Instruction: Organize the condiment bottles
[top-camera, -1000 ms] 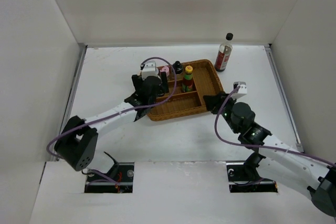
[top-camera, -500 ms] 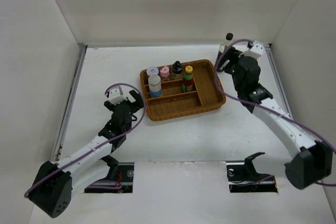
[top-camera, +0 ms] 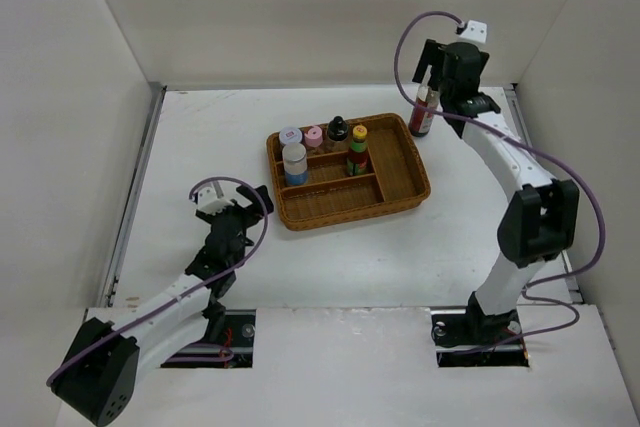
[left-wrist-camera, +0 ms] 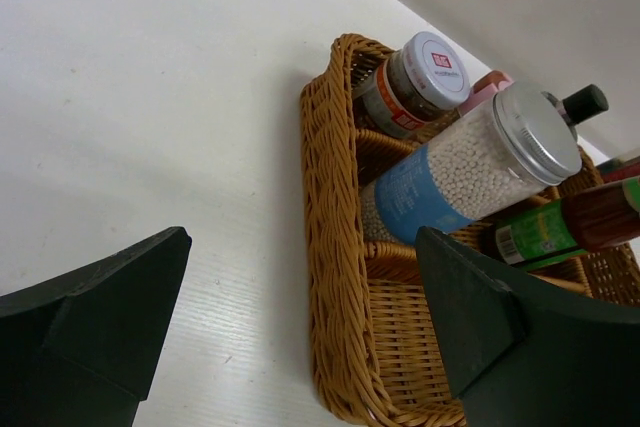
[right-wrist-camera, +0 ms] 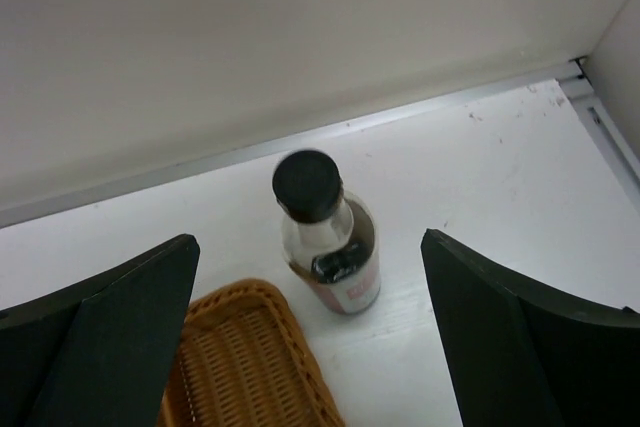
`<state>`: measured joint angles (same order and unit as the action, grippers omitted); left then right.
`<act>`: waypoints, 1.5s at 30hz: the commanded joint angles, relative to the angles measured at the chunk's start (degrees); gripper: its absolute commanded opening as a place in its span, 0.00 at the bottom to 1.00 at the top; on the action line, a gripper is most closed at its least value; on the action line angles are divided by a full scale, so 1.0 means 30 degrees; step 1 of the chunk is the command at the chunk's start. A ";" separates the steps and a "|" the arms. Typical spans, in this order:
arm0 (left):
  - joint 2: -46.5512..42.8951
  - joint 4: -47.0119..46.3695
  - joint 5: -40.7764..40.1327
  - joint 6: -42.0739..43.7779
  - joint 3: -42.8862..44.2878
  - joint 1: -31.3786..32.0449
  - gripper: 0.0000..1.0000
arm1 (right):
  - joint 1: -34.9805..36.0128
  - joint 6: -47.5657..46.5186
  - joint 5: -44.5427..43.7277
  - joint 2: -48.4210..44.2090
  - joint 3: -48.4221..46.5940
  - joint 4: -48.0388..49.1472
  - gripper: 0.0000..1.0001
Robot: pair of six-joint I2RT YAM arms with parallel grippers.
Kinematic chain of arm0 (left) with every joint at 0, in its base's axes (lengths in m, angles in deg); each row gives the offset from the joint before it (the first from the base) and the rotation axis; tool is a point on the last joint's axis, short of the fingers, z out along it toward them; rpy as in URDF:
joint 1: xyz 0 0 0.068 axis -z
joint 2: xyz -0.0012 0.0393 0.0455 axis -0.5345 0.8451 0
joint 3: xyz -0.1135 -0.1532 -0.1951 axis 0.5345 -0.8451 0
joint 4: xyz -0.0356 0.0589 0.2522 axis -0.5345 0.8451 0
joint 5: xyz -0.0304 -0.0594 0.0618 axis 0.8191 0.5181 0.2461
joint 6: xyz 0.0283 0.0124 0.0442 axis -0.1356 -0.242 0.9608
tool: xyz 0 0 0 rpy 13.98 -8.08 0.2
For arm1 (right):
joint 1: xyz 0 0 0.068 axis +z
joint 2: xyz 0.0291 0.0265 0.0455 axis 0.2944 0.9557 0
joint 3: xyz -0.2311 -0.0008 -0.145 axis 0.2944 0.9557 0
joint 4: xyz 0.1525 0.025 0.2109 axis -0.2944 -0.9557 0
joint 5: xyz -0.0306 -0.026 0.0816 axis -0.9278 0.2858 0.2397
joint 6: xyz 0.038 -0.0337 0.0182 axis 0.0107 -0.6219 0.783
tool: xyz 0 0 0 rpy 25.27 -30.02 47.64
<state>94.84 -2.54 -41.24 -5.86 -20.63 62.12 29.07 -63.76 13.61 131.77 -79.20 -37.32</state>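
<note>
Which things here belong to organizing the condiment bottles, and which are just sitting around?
Part of the job:
tall dark red bottle
yellow-capped sauce bottle
black-topped shaker
pink-topped shaker
purple-white-topped shaker
grey-lidded jar

Just there:
wicker tray, holding all but the tall bottle
white table

three shakers (top-camera: 314,135), one grey-lidded jar (top-camera: 295,162) and one yellow-capped sauce bottle (top-camera: 358,150) are standing in one wicker tray (top-camera: 345,215), one tall dark red bottle (top-camera: 421,117) is standing at the tray's two o'clock, and one left gripper (left-wrist-camera: 302,237) and one right gripper (right-wrist-camera: 308,239) are hovering.
</note>
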 commanded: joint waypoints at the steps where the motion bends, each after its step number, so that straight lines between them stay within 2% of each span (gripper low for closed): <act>1: -0.0410 -0.1428 0.0201 -0.0393 -0.0348 -0.0134 1.00 | -0.0393 -0.1395 0.0337 0.1571 -0.2601 -0.0837 1.00; 5: -0.0704 -0.1428 -0.0033 -0.0422 -0.0525 -0.0252 1.00 | -0.0452 -0.2097 0.0338 0.3215 -0.4215 -0.1044 0.97; 11: 0.0056 -0.1837 0.0054 -0.0539 -0.0467 -0.0340 1.00 | -0.0510 -0.2537 0.0132 0.4885 -0.5594 -0.1044 0.86; 15: 0.0292 -0.1867 0.0142 -0.0539 -0.0378 -0.0428 1.00 | -0.0481 -0.3122 -0.0393 0.5501 -0.5800 -0.0576 0.69; 21: 0.0409 -0.1867 0.0142 -0.0539 -0.0320 -0.0516 1.00 | -0.0423 -0.3535 -0.1331 0.5328 -0.5655 -0.0050 0.37; 24: 0.0555 -0.1867 0.0142 -0.0539 -0.0290 -0.0516 1.00 | -0.0423 -0.3388 -0.1596 0.4392 -0.5419 0.1180 0.30; 35: 0.0614 -0.1926 0.0230 -0.0569 -0.0290 -0.0516 1.00 | 0.0894 -0.4060 -0.1714 0.1402 -0.7148 0.0978 0.29; 45: 0.0673 -0.1984 0.0259 -0.0569 -0.0320 -0.0516 1.00 | 0.3237 -0.4178 -0.1304 0.1487 -0.6855 0.1328 0.29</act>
<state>96.61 -5.75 -41.13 -6.99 -21.92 60.83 36.76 -75.49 9.37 138.90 -96.71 -41.36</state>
